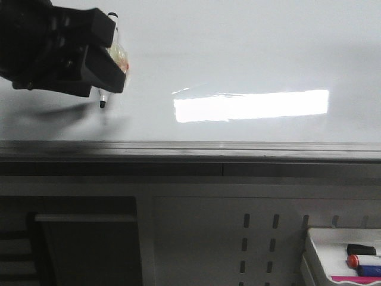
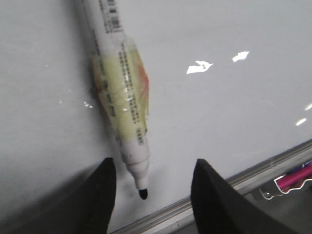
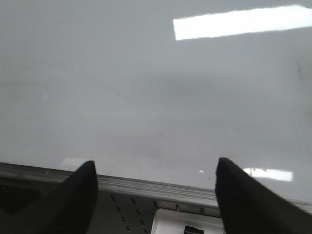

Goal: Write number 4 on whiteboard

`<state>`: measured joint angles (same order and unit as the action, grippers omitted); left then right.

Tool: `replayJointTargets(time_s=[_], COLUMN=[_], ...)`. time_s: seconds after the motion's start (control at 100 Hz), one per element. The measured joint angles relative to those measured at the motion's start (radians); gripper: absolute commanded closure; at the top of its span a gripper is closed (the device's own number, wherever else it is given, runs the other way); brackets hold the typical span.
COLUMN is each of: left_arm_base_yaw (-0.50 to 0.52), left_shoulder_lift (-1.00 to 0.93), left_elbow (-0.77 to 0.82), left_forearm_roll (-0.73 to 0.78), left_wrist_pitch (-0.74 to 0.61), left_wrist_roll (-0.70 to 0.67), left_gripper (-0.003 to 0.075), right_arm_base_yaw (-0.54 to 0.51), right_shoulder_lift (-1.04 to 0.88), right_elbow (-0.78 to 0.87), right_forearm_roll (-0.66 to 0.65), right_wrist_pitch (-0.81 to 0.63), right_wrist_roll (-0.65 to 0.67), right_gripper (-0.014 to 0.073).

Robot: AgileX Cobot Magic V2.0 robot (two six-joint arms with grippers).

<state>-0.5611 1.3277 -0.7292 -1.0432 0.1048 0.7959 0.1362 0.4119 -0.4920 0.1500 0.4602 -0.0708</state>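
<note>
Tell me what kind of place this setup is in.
Probably a lab or test bench for robot writing, not a home. A large glossy whiteboard lies flat in a grey metal rail, the left gripper carries a taped marker, and a small white tray of spare markers sits on a perforated metal stand.

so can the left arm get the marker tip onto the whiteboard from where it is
Probably yes. The left claw holds the marker with its black tip uncapped, pointing at bare whiteboard. Nothing lies between them. Whether the tip already touches is unclear.
</note>
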Motion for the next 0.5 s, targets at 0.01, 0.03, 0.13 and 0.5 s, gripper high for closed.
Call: replayJointTargets(time_s=[0.01,0.03,0.13,0.5], left_arm_base_yaw=[0.0,0.0,0.0,0.0], left_shoulder_lift=[0.002,0.009,0.024,0.071], left_elbow=[0.0,0.0,-0.004,-0.008], left_forearm_roll=[0.0,-0.001,-0.002,-0.005], left_wrist_pitch=[-0.002,-0.008,-0.026,-0.058], left_wrist_roll=[0.0,0.0,0.0,0.002], left_gripper=[0.0475,0.0491,0.056,0.074], right_arm_base_yaw=[0.0,0.0,0.0,0.0], right_shoulder_lift=[0.0,0.0,0.0,0.0], right_elbow=[0.0,0.0,0.0,0.0], right_forearm_roll=[0.0,0.0,0.0,0.0], right_wrist_pitch=[0.0,0.0,0.0,0.0], right_wrist_roll=[0.0,0.0,0.0,0.0], right_gripper=[0.0135,0.0135,0.0135,0.0135])
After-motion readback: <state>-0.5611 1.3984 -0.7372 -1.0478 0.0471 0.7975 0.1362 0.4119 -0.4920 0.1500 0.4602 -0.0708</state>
